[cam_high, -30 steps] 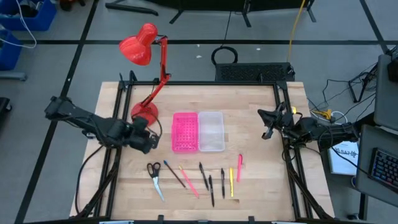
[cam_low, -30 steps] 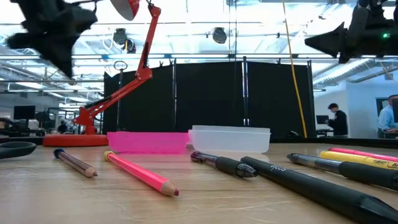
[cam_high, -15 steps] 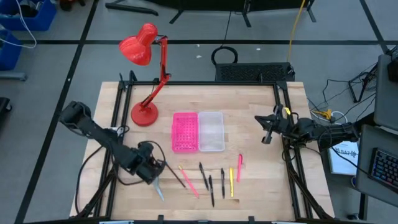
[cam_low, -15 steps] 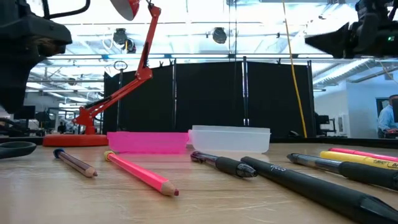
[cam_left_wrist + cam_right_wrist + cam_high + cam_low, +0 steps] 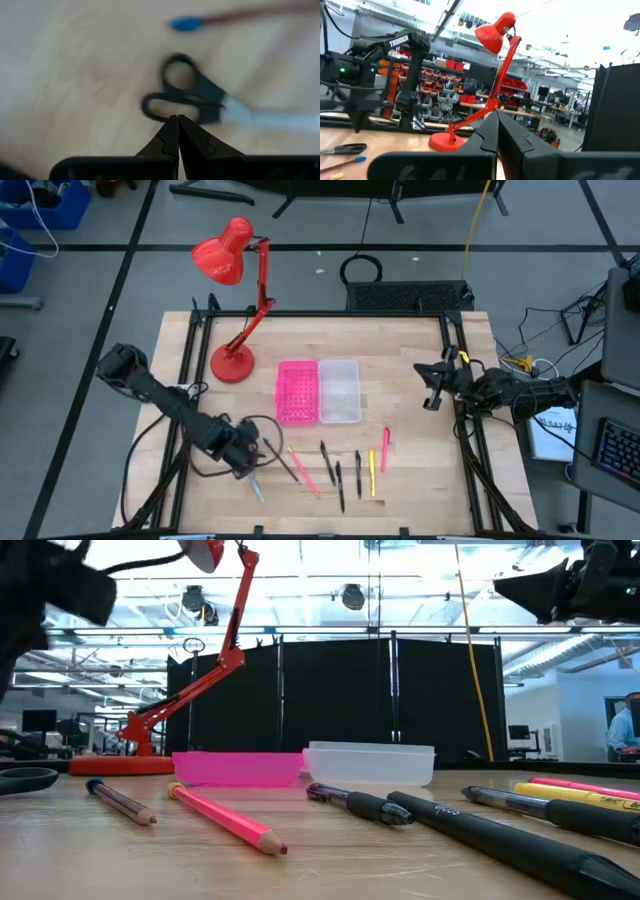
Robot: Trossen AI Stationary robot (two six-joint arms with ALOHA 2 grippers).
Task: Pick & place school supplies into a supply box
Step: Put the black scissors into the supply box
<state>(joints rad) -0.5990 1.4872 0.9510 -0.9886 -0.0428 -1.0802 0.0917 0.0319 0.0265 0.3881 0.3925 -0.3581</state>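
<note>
Where high view hides scissors [image 5: 200, 97], left wrist shows closed pincer [image 5: 174, 120] above.

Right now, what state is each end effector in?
Left end effector: closed, empty, above the scissors.
Right end effector: closed, holding nothing.

Wooden table [image 5: 400, 490] — scissors [image 5: 256, 482], pens [image 5: 340, 475], trays [image 5: 318, 392], lamp [image 5: 233, 360].

Bright, even overhead light floods my table [image 5: 400, 370]; my left wrist view blurs the scissors [image 5: 200, 100] softly.
</note>
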